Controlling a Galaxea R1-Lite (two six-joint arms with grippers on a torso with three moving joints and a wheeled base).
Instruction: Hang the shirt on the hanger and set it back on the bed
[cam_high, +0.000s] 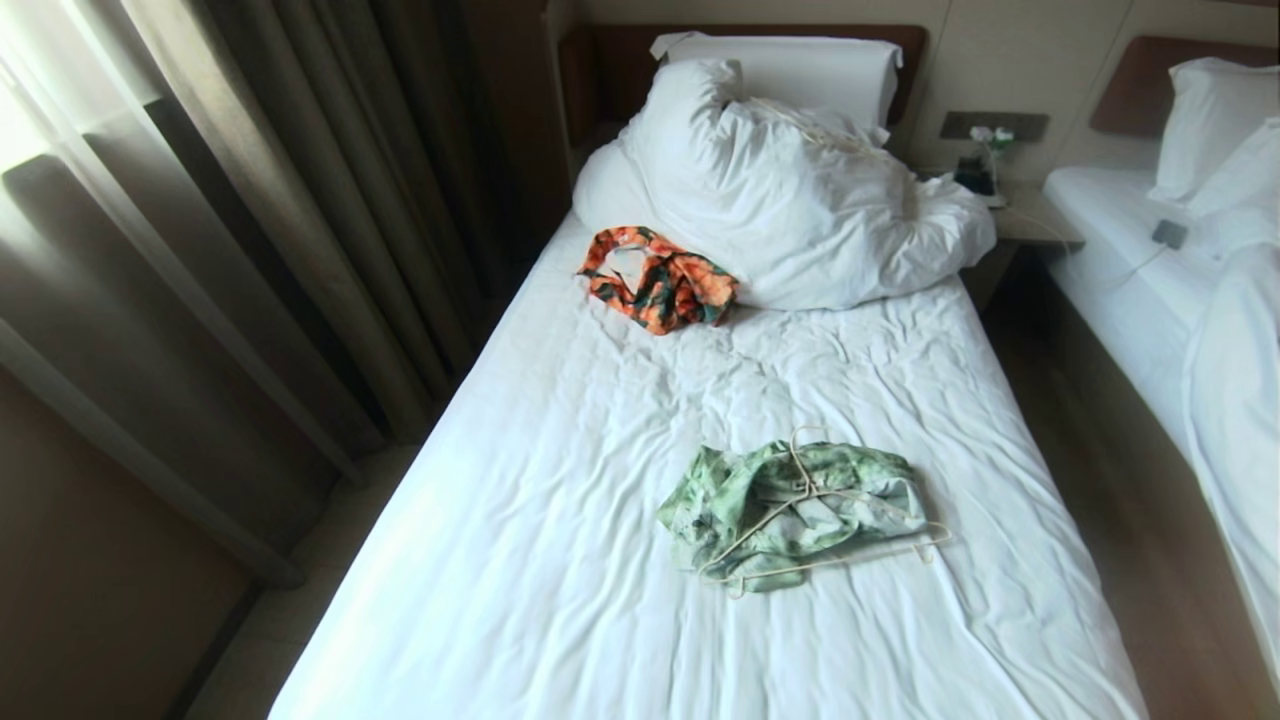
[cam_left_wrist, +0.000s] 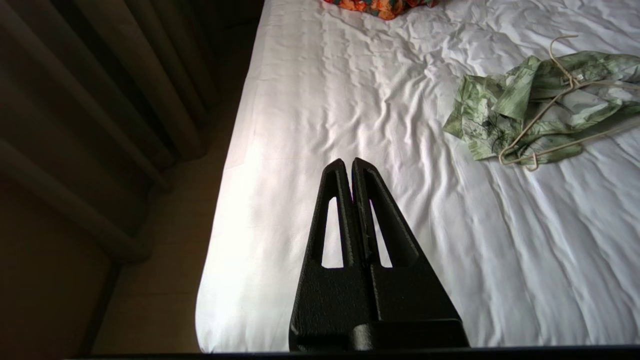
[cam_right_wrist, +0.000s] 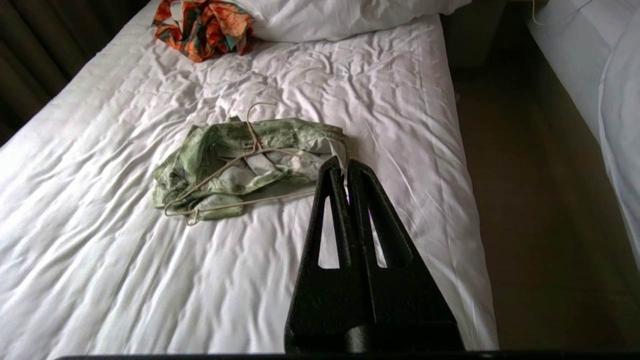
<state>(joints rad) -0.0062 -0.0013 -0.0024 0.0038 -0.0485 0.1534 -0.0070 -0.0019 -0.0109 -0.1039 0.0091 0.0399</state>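
From the head, the shirt is lying crumpled on the bed, hanger on top. The left gripper is hovering clenched, empty (shirt well off to one side). The right gripper, clenched too, is hanging just short of the shirt's edge, an orange garment far beyond.

Both arms held back, jaws pressed together.

The left gripper hung in the air with its two black fingers meeting at the tips, nothing between them. The right gripper was posed alike, its fingers flat against each other and empty. Neither arm reached into the head view.
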